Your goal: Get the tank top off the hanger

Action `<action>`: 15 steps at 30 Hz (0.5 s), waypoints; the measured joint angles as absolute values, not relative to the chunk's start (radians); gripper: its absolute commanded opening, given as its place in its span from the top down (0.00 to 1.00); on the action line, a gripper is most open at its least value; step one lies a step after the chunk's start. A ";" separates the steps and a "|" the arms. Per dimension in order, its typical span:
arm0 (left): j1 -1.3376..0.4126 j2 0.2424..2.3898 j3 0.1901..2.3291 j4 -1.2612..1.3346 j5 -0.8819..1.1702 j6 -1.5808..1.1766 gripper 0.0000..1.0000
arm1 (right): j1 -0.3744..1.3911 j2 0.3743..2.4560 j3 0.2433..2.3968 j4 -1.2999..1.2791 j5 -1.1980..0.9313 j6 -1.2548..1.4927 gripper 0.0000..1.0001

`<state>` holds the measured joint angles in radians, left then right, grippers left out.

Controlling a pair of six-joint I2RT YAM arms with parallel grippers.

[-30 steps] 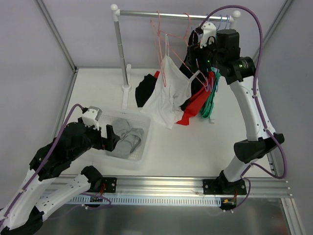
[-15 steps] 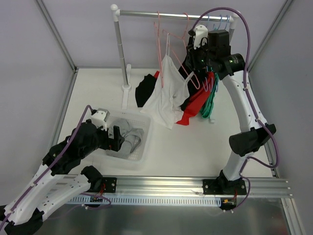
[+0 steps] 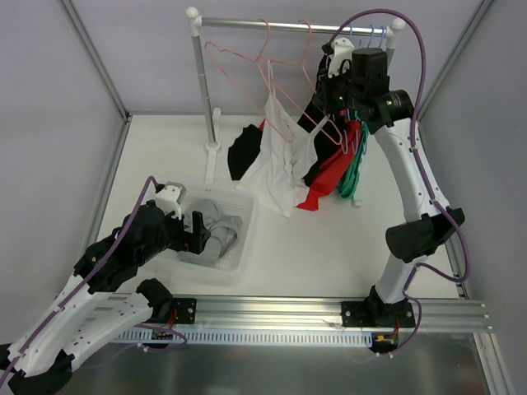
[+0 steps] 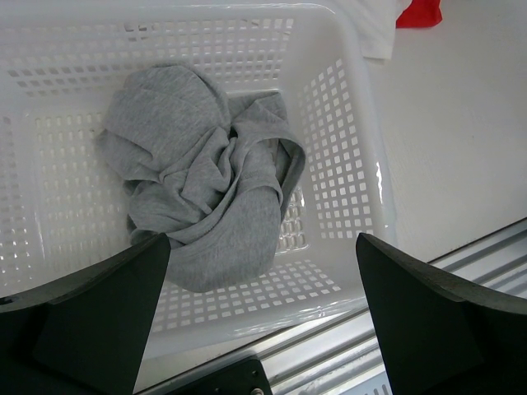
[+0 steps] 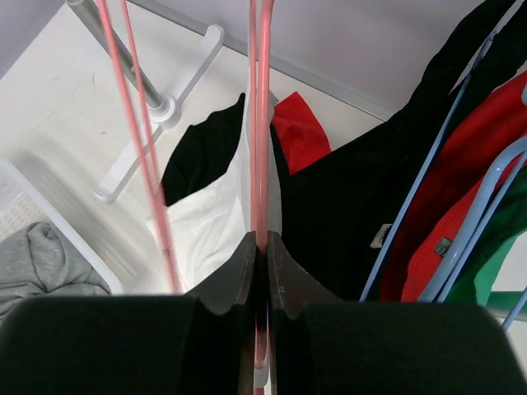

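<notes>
A white tank top (image 3: 280, 169) hangs from a pink wire hanger (image 3: 284, 123) on the rack's rail (image 3: 247, 24). My right gripper (image 3: 323, 97) is up at the rail's right end, shut on that hanger. In the right wrist view the jaws pinch the pink hanger wire (image 5: 261, 123) at the right gripper (image 5: 261, 247), with the tank top (image 5: 206, 222) hanging below. My left gripper (image 3: 198, 230) hovers over the basket, and the left wrist view shows this gripper (image 4: 262, 240) wide open and holding nothing.
An empty pink hanger (image 3: 230, 58) swings on the rail further left. Black (image 3: 243, 148), red (image 3: 329, 177) and green (image 3: 356, 177) garments hang beside the tank top, some on blue hangers (image 3: 372, 34). A white basket (image 3: 239, 255) holds a grey garment (image 4: 206, 189). The rack's pole (image 3: 202, 82) stands at the back left.
My right gripper moved left to the pink hanger and closed on its wire. The empty pink hanger swung left. My left arm shifted a little toward the basket.
</notes>
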<state>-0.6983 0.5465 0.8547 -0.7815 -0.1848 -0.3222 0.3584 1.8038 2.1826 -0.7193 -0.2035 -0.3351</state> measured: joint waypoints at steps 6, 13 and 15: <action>-0.698 0.547 0.855 -0.781 -0.185 -0.322 0.01 | 0.358 1.793 2.182 -0.692 -0.202 -0.269 1.00; -0.698 0.547 0.854 -0.781 -0.186 -0.323 0.01 | 0.358 1.716 2.146 -0.673 -0.200 -0.240 1.00; -0.698 0.547 0.854 -0.781 -0.186 -0.323 0.01 | 0.358 1.678 2.119 -0.665 -0.200 -0.237 1.00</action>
<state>-0.6983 0.5468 0.8543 -0.7815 -0.1856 -0.3225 0.3584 1.6783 2.1189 -0.6655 -0.2005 -0.2367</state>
